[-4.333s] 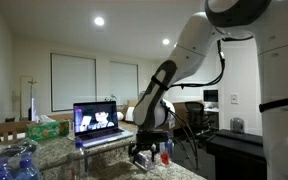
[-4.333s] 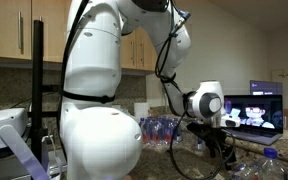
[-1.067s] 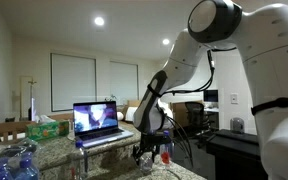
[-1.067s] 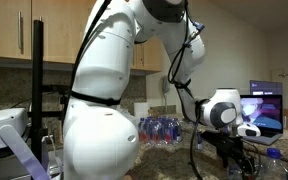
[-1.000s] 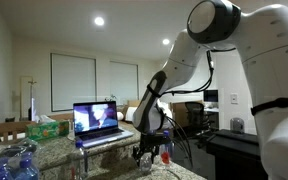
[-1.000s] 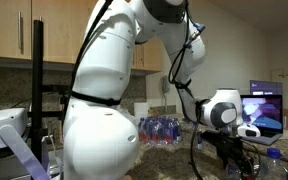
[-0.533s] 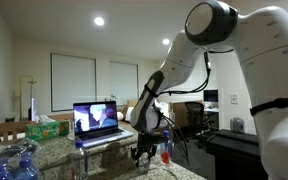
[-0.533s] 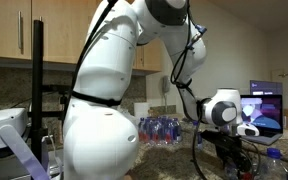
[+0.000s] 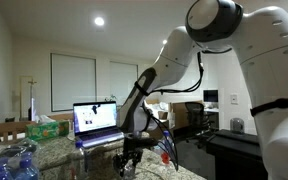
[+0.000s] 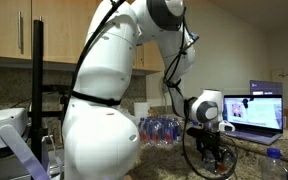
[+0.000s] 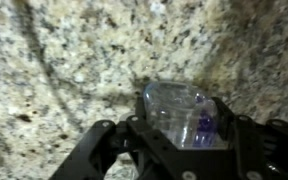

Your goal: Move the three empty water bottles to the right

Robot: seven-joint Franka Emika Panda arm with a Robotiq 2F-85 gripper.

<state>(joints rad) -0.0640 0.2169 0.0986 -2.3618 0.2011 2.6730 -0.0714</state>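
The arm has shifted slightly and dipped lower since a moment ago! The gripper (image 11: pixel 181 128) fingers have closed and now clamp a clear water bottle (image 11: pixel 179 105), low over the granite bench (image 11: pixel 64 60).

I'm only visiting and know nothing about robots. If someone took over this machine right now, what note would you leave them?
Gripper: closed around one clear water bottle, over the granite counter, near the laptop.
Another blue-capped bottle stands on the counter; the third is on the other side of the gripper.
Done: one bottle grabbed.
Left: set it down to the right, then move the other two.
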